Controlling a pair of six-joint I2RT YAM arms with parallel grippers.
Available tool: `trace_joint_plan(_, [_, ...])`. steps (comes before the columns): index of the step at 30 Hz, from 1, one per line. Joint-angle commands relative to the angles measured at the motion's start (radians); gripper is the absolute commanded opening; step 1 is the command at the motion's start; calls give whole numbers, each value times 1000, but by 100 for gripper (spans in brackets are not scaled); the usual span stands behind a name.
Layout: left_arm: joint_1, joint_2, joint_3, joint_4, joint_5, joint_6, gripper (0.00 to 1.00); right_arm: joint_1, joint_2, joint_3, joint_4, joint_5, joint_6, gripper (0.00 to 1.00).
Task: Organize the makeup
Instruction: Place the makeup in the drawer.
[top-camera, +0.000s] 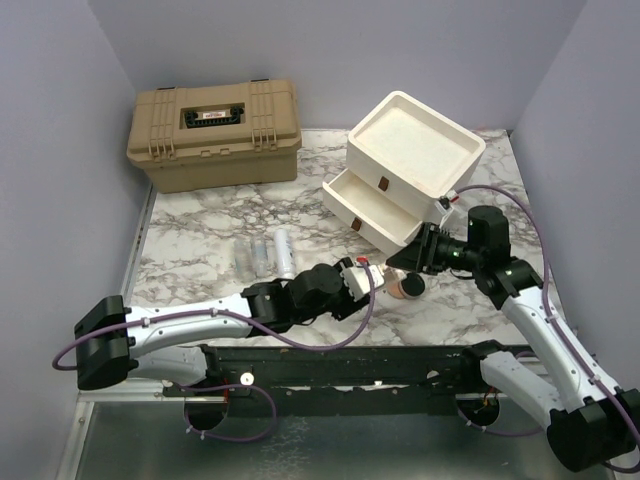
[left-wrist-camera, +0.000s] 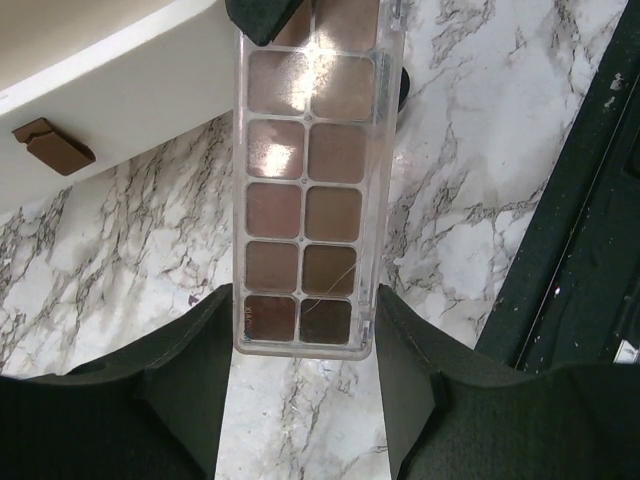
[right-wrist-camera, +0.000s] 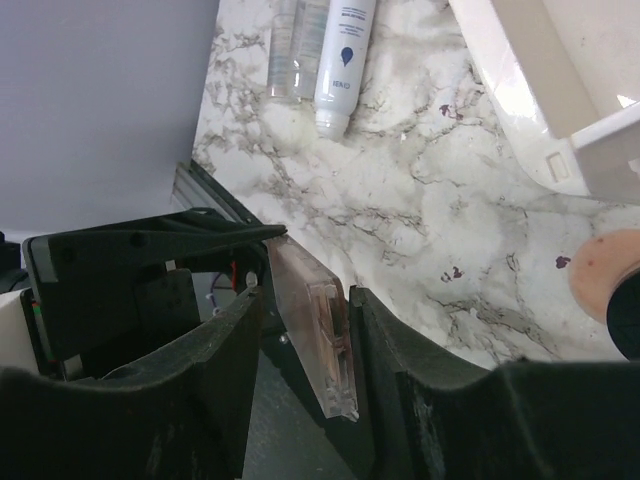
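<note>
The rectangular palette (left-wrist-camera: 305, 200), clear-cased with brown and pink pans, hangs above the marble between both grippers. My left gripper (left-wrist-camera: 305, 305) is shut on its near end, a finger on each long edge. My right gripper (right-wrist-camera: 305, 300) stands round the other end, which shows edge-on (right-wrist-camera: 318, 330); one finger touches its face and a narrow gap shows at the other. In the top view the two grippers (top-camera: 375, 272) (top-camera: 408, 260) meet in front of the drawer unit. A round compact with peach powder (top-camera: 407, 285) lies just below them. Two slim tubes (top-camera: 250, 258) and a whitish bottle (top-camera: 284, 252) lie further left.
The cream drawer unit (top-camera: 410, 165) stands at the back right with its lower drawer (top-camera: 365, 205) pulled out. A tan toolbox (top-camera: 215, 135) sits shut at the back left. The black base rail (top-camera: 340, 365) runs along the near edge.
</note>
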Motion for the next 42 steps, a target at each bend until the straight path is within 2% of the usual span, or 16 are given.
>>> trace_joint_plan(1, [-1,-68,-49,102,37,-18,12,3,16,-58,129,-40,107,44])
trace_joint_plan(3, [5,-81,-74,127,32,-20,12,3,0,-98,223,-68,143,44])
trace_joint_plan(10, [12,-110,-92,141,56,-16,7,3,39,-23,81,-82,4,44])
trace_joint_plan(16, [21,-111,-101,149,49,-28,6,3,25,-62,161,-180,52,37])
trace_joint_plan(19, [34,-119,-108,167,49,-28,6,3,7,-67,148,-137,54,23])
trace_joint_plan(23, [62,-128,-114,182,34,-49,8,3,-18,-76,162,-96,80,19])
trace_joint_plan(26, [74,-136,-125,205,31,-62,11,3,-18,-72,175,-106,92,11])
trace_joint_plan(29, [77,-138,-103,202,4,-104,24,3,-11,-58,158,-96,79,3])
trace_joint_plan(31, [78,-139,-91,203,-26,-136,45,3,-3,-43,137,-80,71,2])
trace_joint_plan(32, [78,-137,-87,205,-35,-142,50,3,-1,-40,133,-71,70,1])
trace_joint_plan(35, [79,-129,-78,200,-44,-146,60,2,-3,-50,153,-30,77,1])
trace_joint_plan(37, [80,-126,-64,173,-44,-154,74,3,-4,-60,176,-5,93,1])
trace_joint_plan(42, [86,-162,-64,134,-49,-178,89,3,1,-70,223,22,150,1])
